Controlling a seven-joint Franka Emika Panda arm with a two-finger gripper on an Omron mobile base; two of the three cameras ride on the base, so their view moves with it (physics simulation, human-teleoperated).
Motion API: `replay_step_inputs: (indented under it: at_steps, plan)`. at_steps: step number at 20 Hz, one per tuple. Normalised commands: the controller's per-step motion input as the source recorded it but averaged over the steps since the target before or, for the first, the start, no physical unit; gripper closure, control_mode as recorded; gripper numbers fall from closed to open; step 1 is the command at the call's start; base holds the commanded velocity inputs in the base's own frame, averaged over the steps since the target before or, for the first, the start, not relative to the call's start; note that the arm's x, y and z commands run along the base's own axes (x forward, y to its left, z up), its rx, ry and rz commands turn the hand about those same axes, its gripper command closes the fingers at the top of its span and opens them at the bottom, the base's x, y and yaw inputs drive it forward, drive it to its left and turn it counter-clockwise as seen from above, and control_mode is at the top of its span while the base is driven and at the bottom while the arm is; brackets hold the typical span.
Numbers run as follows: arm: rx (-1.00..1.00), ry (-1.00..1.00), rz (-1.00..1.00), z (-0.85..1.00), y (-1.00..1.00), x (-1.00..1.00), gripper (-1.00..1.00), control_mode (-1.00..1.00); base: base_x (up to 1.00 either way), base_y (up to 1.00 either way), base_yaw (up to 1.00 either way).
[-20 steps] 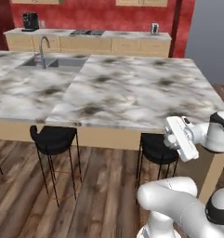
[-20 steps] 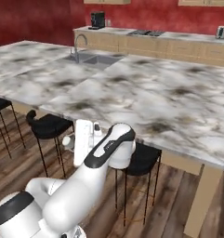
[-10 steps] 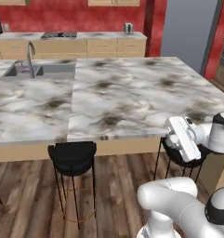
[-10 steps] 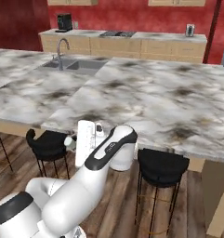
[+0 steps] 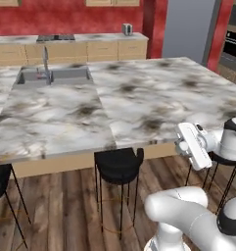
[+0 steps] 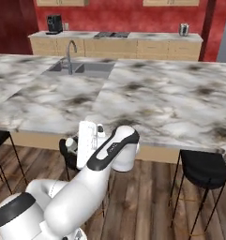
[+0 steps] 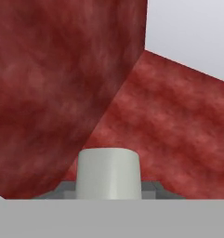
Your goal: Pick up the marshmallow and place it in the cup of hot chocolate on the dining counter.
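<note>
1. Carrying is the step in hand, as I judge it: the marshmallow (image 7: 108,171) sits between the fingers (image 7: 67,189), which are closed on it, its white stub standing up past their tips against the red wall (image 7: 48,69).
2. The hand (image 5: 192,145) is tucked close to the arm, low and on the near side of the surface (image 5: 139,98), just off its near edge and above a black stool (image 5: 118,164).
3. The marble top ahead is broad and bare in its near and right parts; the sink (image 5: 53,76) and faucet (image 5: 45,59) lie far left.
4. Find the cup before reaching. Where it stands on the surface I cannot tell from here, so the base likely needs to line up with it first.
5. Hold the grip as it is. The marshmallow is small and probably soft, so squeezing harder could squash it, and loosening could drop it to the floor.
6. Lift the hand clear of the near edge before swinging it over the top, so the arm does not knock the marble or the stool.
7. At the cup, bring the marshmallow straight above the rim, lower it close to the liquid, then open the fingers, so it neither bounces off the rim nor splashes.
</note>
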Motion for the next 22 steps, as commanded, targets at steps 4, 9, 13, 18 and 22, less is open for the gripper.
replay_step_inputs:
  at_steps: [4, 9, 13, 18, 22]
  plan:
    - [0.00, 0.00, 0.00, 0.00, 0.00, 0.00, 1.00, 1.00, 0.18, 1.00, -0.29]
    - [0.00, 0.00, 0.00, 0.00, 0.00, 0.00, 1.00, 1.00, 0.22, 1.00, -0.32]
    - [0.00, 0.00, 0.00, 0.00, 0.00, 0.00, 1.00, 1.00, 0.06, 1.00, -0.24]
    - [0.00, 0.00, 0.00, 0.00, 0.00, 0.00, 1.00, 1.00, 0.27, 1.00, -0.14]
    - [0.00, 0.00, 0.00, 0.00, 0.00, 0.00, 1.00, 1.00, 0.78, 1.00, 0.00]
